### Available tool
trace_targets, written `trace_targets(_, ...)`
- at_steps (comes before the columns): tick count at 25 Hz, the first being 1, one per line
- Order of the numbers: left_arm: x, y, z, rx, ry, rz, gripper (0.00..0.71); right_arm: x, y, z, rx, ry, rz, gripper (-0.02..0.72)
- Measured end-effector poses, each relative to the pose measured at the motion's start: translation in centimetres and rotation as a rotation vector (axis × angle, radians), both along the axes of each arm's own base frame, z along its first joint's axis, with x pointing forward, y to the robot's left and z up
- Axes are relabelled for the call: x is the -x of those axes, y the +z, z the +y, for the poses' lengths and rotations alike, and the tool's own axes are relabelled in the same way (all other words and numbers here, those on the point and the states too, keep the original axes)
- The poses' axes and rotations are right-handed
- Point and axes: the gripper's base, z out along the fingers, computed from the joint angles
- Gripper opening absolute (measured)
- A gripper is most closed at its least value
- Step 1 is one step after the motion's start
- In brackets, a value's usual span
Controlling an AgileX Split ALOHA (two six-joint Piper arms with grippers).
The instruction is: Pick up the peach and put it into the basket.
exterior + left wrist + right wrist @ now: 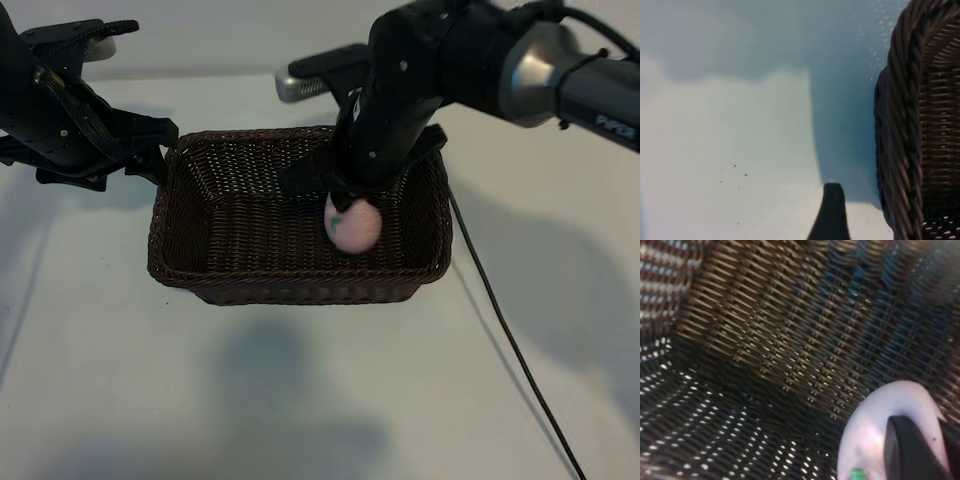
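The dark-brown woven basket [290, 292] sits mid-table. Inside it, toward its right end, the pale-pink peach [354, 226] with its green leaf mark is low just under my right gripper [350, 198], which reaches down into the basket and is opening. In the right wrist view one dark finger [910, 450] lies against the peach [865, 437] above the basket's woven floor [790, 340]. My left gripper [155, 152] is open and holds nothing, just outside the basket's left end. Its wrist view shows one fingertip [832, 215] over the table beside the braided rim [900, 125].
A black cable [510, 340] trails over the white table [300, 400] from the right arm toward the front right corner. The right arm's bulk stretches over the basket's back right corner.
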Motion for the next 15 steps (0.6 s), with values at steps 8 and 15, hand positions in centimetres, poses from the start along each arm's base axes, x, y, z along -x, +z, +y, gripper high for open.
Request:
trace_targets(8,0.0,0.0,0.0,0.0,0.0,-0.001,0.591,-0.1,-0.2,0.1,-0.003,0.033,-0.012,0.46)
trace_targets(15,0.0,0.0,0.0,0.0,0.0,-0.003,0.591,-0.3,1.5,0.3,0.016,0.054,-0.014,0.494)
